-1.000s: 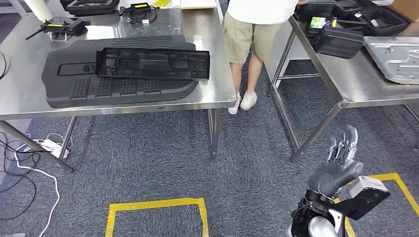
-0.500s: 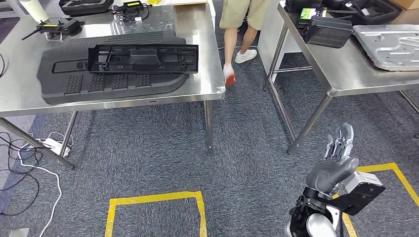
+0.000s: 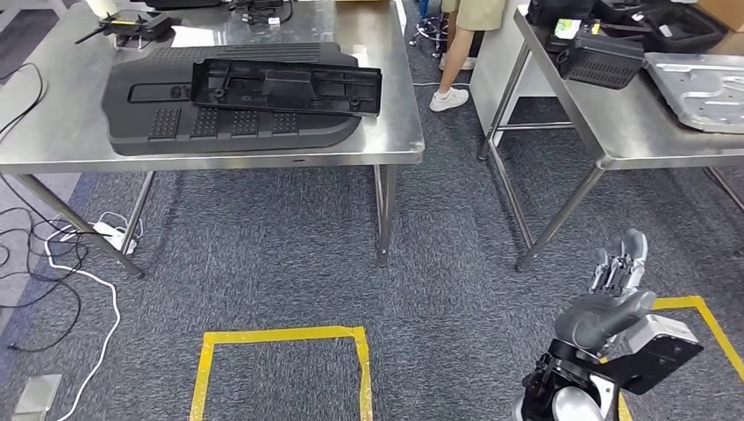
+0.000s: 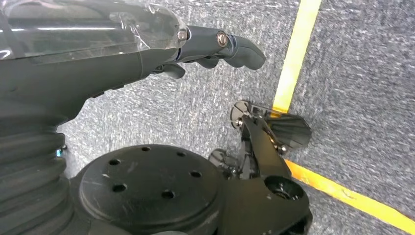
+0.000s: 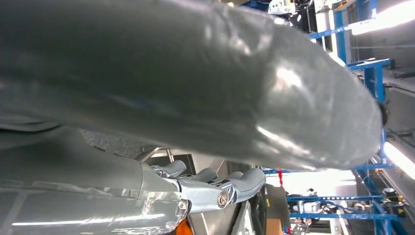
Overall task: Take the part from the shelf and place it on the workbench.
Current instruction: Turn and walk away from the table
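Both hands carry nothing: the right hand [image 3: 614,285] hangs low over the carpet with loose, straight fingers, and the left hand [image 4: 147,54] points its fingers at the floor. The part [image 3: 285,86] lies on the larger black panel [image 3: 158,114] on the steel table [image 3: 53,145], well apart from either hand. I'd worry about a person [image 3: 461,53] between the tables being clipped if the robot walks; since half a second ago the whole view has swung, the table sliding right, and the person's feet have moved.

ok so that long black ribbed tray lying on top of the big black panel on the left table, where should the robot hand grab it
Probably the near long edge of the ribbed tray, coming from the table's front side. It lies flat on the larger black panel, its right end overhanging the panel, so that raised rim looks open for fingers to close over. The right robot hand is low and far off.
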Tool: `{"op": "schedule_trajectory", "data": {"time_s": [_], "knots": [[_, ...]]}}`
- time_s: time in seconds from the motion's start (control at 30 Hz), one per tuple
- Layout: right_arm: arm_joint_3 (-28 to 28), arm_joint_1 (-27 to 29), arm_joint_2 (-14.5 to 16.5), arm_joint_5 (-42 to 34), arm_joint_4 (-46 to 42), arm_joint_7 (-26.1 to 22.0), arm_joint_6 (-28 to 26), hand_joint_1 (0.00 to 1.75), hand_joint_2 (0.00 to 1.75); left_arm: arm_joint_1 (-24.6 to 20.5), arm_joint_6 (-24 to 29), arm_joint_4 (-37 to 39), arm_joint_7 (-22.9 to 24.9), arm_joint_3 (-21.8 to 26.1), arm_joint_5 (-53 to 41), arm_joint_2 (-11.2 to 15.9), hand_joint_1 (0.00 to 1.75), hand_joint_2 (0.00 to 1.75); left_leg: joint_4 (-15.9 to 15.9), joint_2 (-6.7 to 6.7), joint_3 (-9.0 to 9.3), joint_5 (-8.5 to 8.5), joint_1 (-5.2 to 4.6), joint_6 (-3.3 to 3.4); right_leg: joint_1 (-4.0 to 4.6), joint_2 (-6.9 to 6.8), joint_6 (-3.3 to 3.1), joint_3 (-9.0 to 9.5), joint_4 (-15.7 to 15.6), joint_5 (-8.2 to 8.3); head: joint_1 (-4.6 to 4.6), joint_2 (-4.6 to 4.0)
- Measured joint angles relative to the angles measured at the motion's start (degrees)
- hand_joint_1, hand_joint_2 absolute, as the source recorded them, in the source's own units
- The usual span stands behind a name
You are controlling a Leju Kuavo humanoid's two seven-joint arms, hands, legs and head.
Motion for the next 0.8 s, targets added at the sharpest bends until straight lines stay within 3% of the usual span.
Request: {"op": "schedule_trajectory", "data": {"time_s": [0.07, 0.1, 0.2, 0.27, 0.33, 0.37, 0.4, 0.43, 0.47, 0.53, 0.6, 0.7, 0.73, 0.8], "knots": [[0.01, -0.32, 0.0, 0.01, 0.04, 0.07, -0.02, 0.0, 0.0, -0.05, -0.01, 0.0, 0.16, 0.0, -0.01, 0.0, 0.0, 1.75, 0.2, -0.02, -0.38, 0.38, -0.1, -0.47, 0.32, 0.1, -0.68, 4.22, -7.26, 1.49, 0.38, 0.0], [0.02, -0.43, 0.0, 0.01, 0.04, 0.07, -0.07, 0.0, 0.0, -0.07, -0.01, 0.0, 0.2, 0.0, -0.02, 0.0, 0.0, 1.75, 0.2, -0.02, -0.49, 0.65, -0.06, -0.79, 0.53, 0.15, -0.92, 4.97, -8.85, 1.56, 0.49, 0.0], [0.02, -0.52, 0.01, -0.22, 0.05, 0.03, -0.41, 0.0, 0.0, -0.06, -0.01, 0.01, 0.24, 0.0, -0.03, 0.03, 0.0, 1.75, 0.2, -0.17, -0.69, 1.17, 0.01, -1.84, 0.59, 0.06, -1.61, 4.77, -9.91, 2.51, 0.78, 0.0], [0.02, -0.53, 0.03, -0.57, 0.05, -0.05, -0.69, 0.0, 0.0, -0.04, -0.02, 0.02, 0.19, 0.0, -0.04, 0.09, 0.0, 1.75, 2.91, -0.37, -1.79, -1.5, -0.03, -2.45, 0.2, -0.19, -2.29, 4.17, -10.56, 3.56, 0.24, 0.0], [0.01, -0.51, 0.04, -0.87, 0.1, -0.1, -0.96, 0.0, 0.0, -0.03, -0.04, 0.04, 0.28, 0.0, -0.05, 0.14, 0.0, 1.75, 9.54, -0.44, -4.07, -6.37, 0.16, -2.88, 0.1, -0.37, -2.67, 3.03, -10.39, 4.26, -0.65, 0.0], [0.01, -0.5, 0.04, -1.03, 0.15, -0.13, -1.11, 0.0, 0.0, -0.02, -0.04, 0.05, 0.41, 0.0, -0.07, 0.19, 0.0, 1.75, 12.87, -0.44, -4.96, -8.05, 0.27, -3.05, 0.1, -0.43, -2.71, 2.38, -10.11, 4.5, -0.96, 0.0], [0.0, -0.5, 0.04, -1.17, 0.21, -0.17, -1.26, 0.0, 0.0, -0.03, -0.04, 0.06, 0.55, 0.0, -0.08, 0.24, 0.0, 1.75, 14.97, -0.44, -5.2, -8.69, 0.36, -3.18, 0.08, -0.48, -2.66, 1.73, -9.75, 4.7, -1.17, 0.0], [0.0, -0.5, 0.04, -1.33, 0.26, -0.25, -1.39, 0.0, 0.0, -0.04, -0.03, 0.07, 0.64, 0.0, -0.08, 0.31, 0.0, 1.75, 15.03, -0.43, -4.45, -8.16, 0.45, -3.29, 0.02, -0.51, -2.57, 1.08, -9.33, 4.87, -1.33, 0.0], [0.0, -0.5, 0.04, -1.48, 0.31, -0.32, -1.49, 0.0, 0.0, -0.04, -0.03, 0.07, 0.65, 0.0, -0.08, 0.38, 0.0, 1.75, 12.98, -0.43, -2.73, -6.77, 0.58, -3.39, -0.06, -0.52, -2.46, 0.47, -8.87, 5.0, -1.48, 0.0], [0.0, -0.53, 0.04, -1.68, 0.34, -0.44, -1.56, 0.0, 0.0, -0.03, -0.02, 0.07, 0.38, 0.0, -0.03, 0.47, 0.0, 1.75, 5.38, -0.48, 2.0, -4.25, 0.8, -3.52, -0.17, -0.5, -2.05, -0.68, -7.75, 5.14, -1.78, 0.0], [0.03, -0.63, 0.04, -1.74, 0.36, -0.51, -1.57, 0.0, 0.0, -0.05, -0.01, 0.08, 0.15, 0.0, -0.03, 0.49, 0.0, 1.75, 0.84, -0.71, 4.16, -3.56, 0.67, -3.12, -0.1, -0.45, -1.34, -1.47, -6.94, 5.42, -2.03, 0.0], [0.09, -0.68, 0.02, -1.73, 0.39, -0.63, -1.89, 0.0, 0.0, -0.01, -0.02, 0.15, 0.2, 0.0, -0.06, 0.5, 0.0, 1.75, 0.4, -0.71, 3.5, -3.01, 0.48, -1.77, -0.13, -0.35, -0.18, -1.94, -6.61, 5.9, -1.86, 0.0], [0.11, -0.64, -0.01, -1.72, 0.4, -0.65, -2.04, 0.0, 0.0, -0.02, -0.06, 0.17, 0.22, 0.0, -0.07, 0.5, 0.0, 1.75, 0.32, -0.6, 3.16, -2.61, 0.51, -1.19, -0.2, -0.28, 0.11, -2.28, -6.01, 5.16, -1.75, 0.0], [0.14, -0.56, -0.09, -1.72, 0.4, -0.67, -2.22, 0.0, 0.0, -0.05, -0.16, 0.17, 0.24, 0.0, -0.09, 0.5, 0.0, 1.75, 0.15, -0.38, 2.23, -1.73, 0.52, -0.2, -0.33, -0.13, 0.51, -3.85, -1.89, 1.25, -1.27, 0.0]]}}
